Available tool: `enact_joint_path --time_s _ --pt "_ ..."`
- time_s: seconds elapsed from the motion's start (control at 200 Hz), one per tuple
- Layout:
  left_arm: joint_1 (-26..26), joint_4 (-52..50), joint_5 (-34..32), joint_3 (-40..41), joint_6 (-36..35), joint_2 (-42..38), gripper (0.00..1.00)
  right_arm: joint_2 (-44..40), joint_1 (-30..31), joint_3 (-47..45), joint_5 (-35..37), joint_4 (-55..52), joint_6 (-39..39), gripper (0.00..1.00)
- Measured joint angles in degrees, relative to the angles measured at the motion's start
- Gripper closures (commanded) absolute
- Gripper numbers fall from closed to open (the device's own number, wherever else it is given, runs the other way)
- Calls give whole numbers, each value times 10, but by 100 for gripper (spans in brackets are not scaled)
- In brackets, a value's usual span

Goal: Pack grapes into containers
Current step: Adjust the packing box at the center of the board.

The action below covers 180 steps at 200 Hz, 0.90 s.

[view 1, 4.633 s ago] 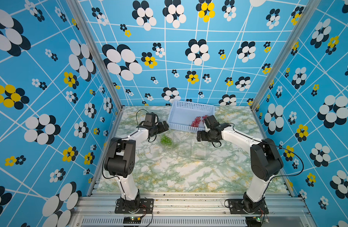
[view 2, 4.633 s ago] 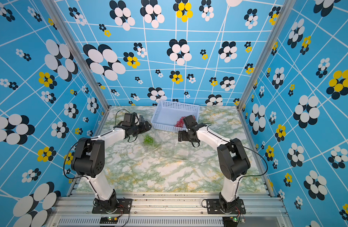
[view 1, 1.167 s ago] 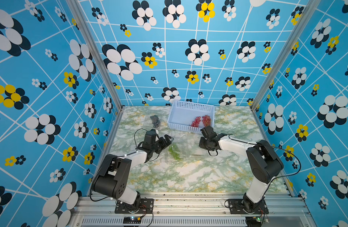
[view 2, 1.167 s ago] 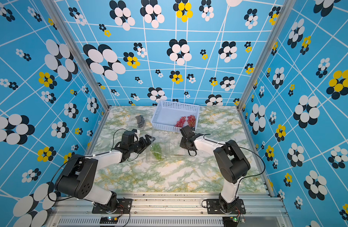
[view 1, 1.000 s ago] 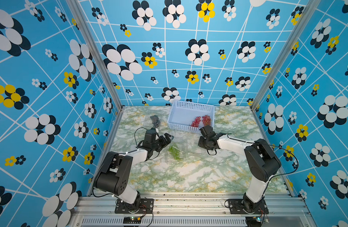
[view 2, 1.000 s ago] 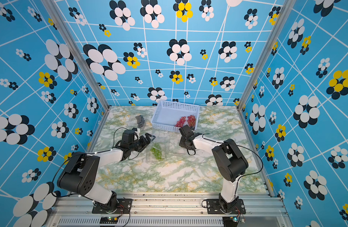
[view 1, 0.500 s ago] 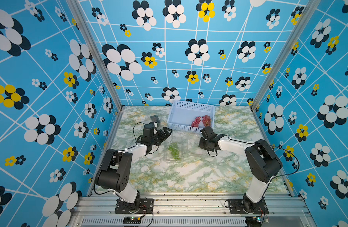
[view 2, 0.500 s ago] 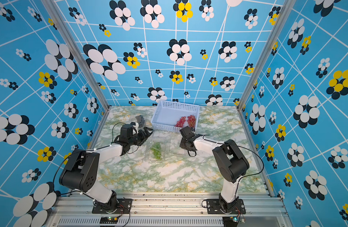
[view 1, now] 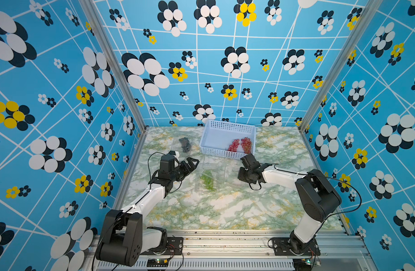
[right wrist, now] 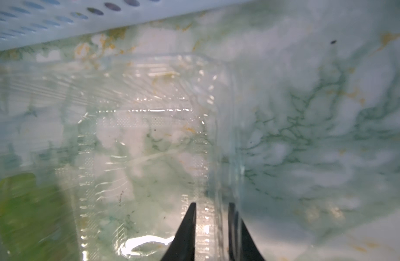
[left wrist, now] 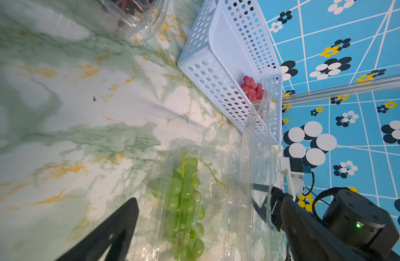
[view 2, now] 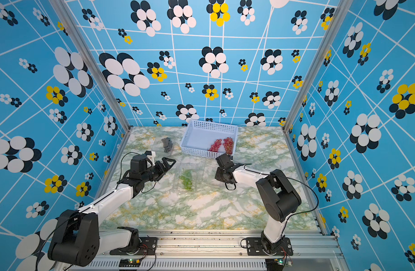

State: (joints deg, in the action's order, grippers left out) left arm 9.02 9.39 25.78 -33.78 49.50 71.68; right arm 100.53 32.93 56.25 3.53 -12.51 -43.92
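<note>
A light green bunch of grapes [view 1: 207, 179] [view 2: 186, 179] [left wrist: 186, 203] lies in a clear clamshell container [view 1: 205, 190] in the middle of the table. Its lid [left wrist: 258, 144] [right wrist: 219, 126] stands raised on the right side. My right gripper [view 1: 238, 175] [view 2: 217, 176] [right wrist: 211, 208] is part open around the lid's rim. To the left of the container, my left gripper [view 1: 192, 164] [view 2: 169, 164] hangs open and empty. A dark bunch [view 1: 185, 143] [view 2: 166, 144] sits in another clear container at the back left. Two red bunches [view 1: 240, 144] [view 2: 221, 144] lie in the basket.
The light-blue perforated basket [view 1: 215, 140] [view 2: 197, 140] [left wrist: 217, 74] stands against the back wall, just behind my right gripper. Patterned walls close in three sides. Bare marble table [view 1: 225, 211] stretches toward the front edge.
The green bunch has gone from beside my left gripper into the clear container, and that gripper has drawn back. My right gripper came down from the basket and partly closed around the lid's edge.
</note>
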Motion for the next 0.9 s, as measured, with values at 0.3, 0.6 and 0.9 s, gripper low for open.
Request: enact_joint_path --time_s 0.3,0.6,0.9 --pt "1 -11 0 25 0 -8 0 -7 25 -14 3 15 46 77" --pt "-2 -38 4 8 -11 -29 0 -50 26 -65 29 25 128 78" --pt "-8 -48 7 -6 -16 -29 1 -70 26 -93 65 25 197 68"
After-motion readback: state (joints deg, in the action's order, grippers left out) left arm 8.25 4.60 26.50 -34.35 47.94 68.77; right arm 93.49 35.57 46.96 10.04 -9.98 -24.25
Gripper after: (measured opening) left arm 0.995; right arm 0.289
